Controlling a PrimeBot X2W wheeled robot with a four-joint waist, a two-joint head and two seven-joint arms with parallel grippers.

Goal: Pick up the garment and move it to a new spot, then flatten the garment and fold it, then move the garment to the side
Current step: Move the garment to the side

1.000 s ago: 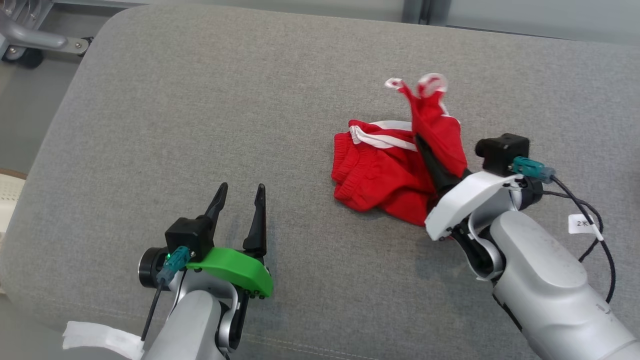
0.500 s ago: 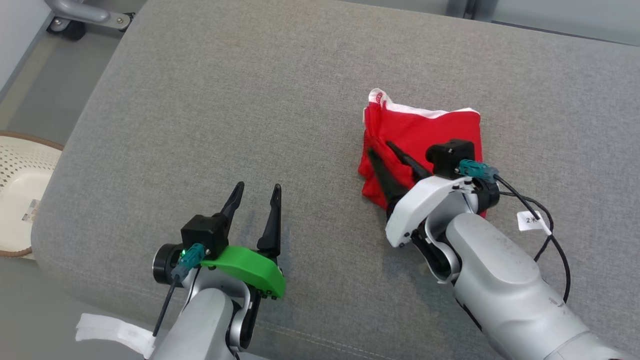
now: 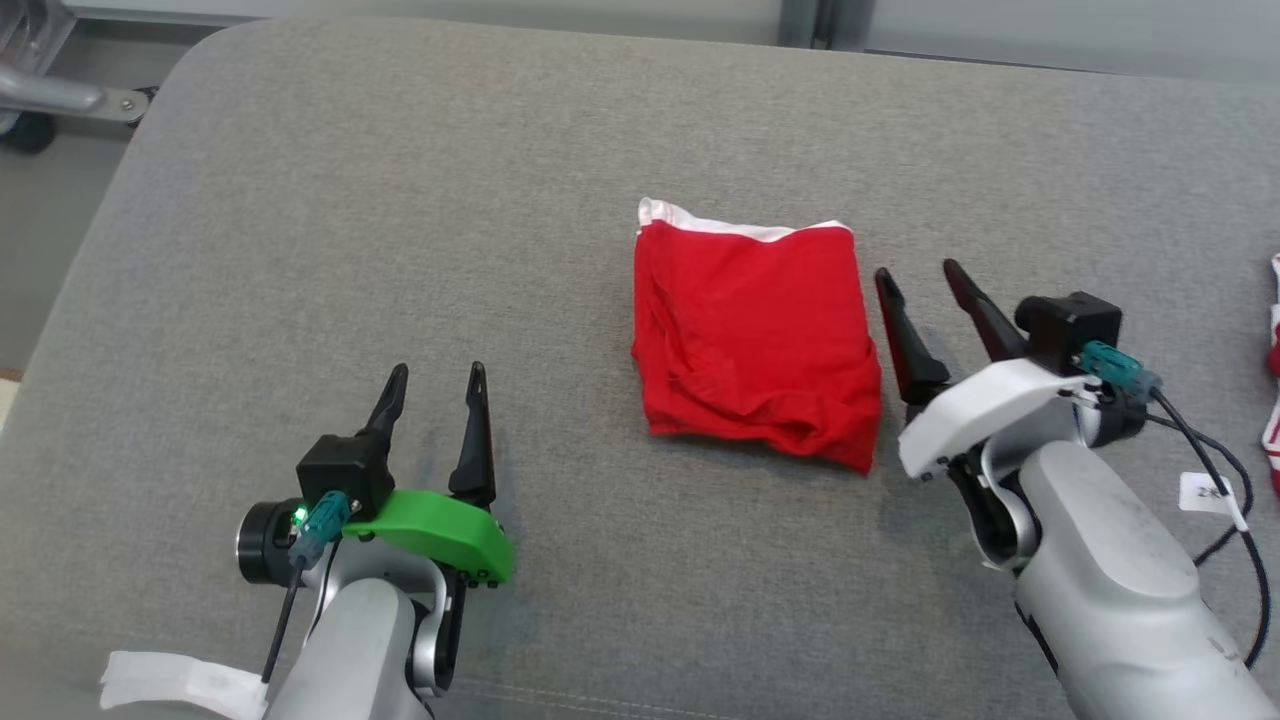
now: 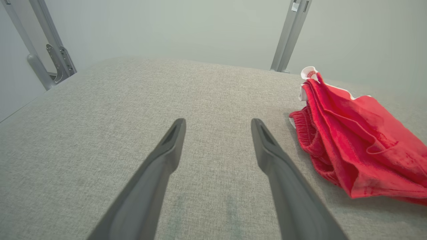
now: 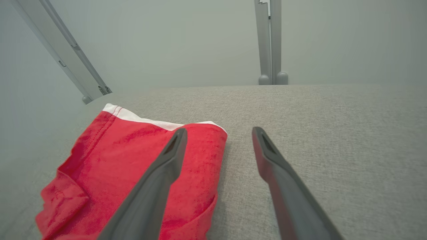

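1. The red garment [image 3: 755, 340] lies folded into a rough square on the grey cushion [image 3: 400, 200], with white trim along its far edge.
2. The right hand [image 3: 916, 270] sits just beside it, on the garment's right flank, fingers spread apart and gripping nothing at all.
3. In the right wrist view, that hand's left finger [image 5: 158, 180] crosses over the garment's edge. Whether it touches the cloth, I cannot tell. Its other finger stands over bare cushion.
4. The left hand [image 3: 438, 369] is well apart from the garment, which lies ahead and off to its right. Its fingers are parted and empty, with plain cushion showing between them.
5. Out beyond the right hand's right side, a scrap of another red-and-white cloth [image 3: 1272, 370] peeks in at the frame edge.
6. A white tag [image 3: 1205, 490] hangs on the black cable [image 3: 1195, 435] behind the right hand.
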